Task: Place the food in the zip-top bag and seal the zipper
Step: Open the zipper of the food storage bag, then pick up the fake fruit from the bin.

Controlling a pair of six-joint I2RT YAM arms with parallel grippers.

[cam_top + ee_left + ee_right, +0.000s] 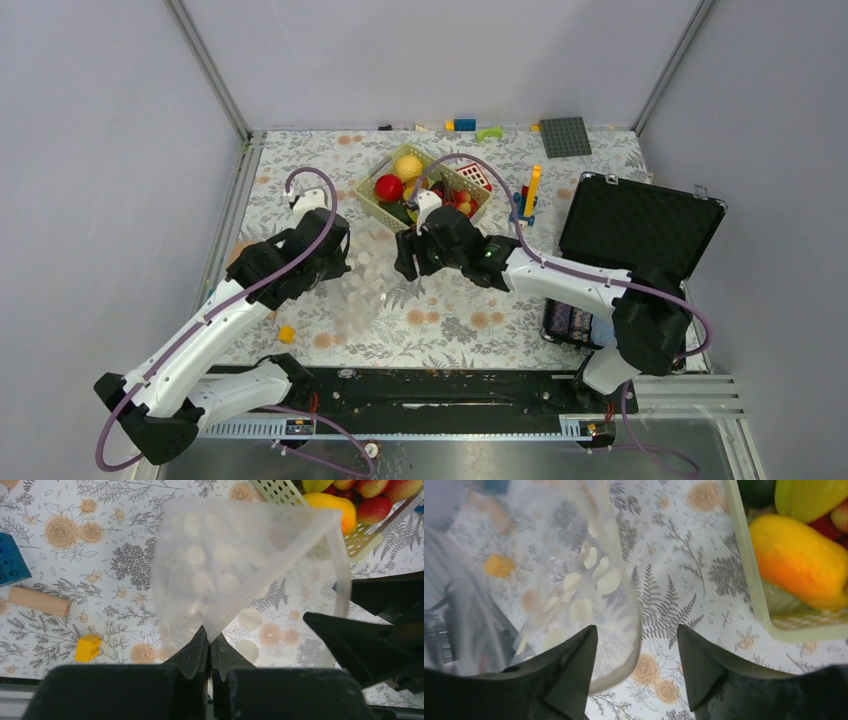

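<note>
Your left gripper [209, 647] is pinched shut on the rim of the bag [235, 565], which sits left of the table's [450, 320] middle. Your right gripper [636, 630] is parted, one finger on each side of the bag's rim, clamping nothing. The food [389, 187] lies in the basket [372, 203] toward the far edge, just beyond the bag.

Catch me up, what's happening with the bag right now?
The left gripper is shut on an edge of the zip-top bag, holding it up off the table. The right gripper is open astride the bag's rim, gripping nothing. The food lies in the green basket; none shows inside the bag.
</note>
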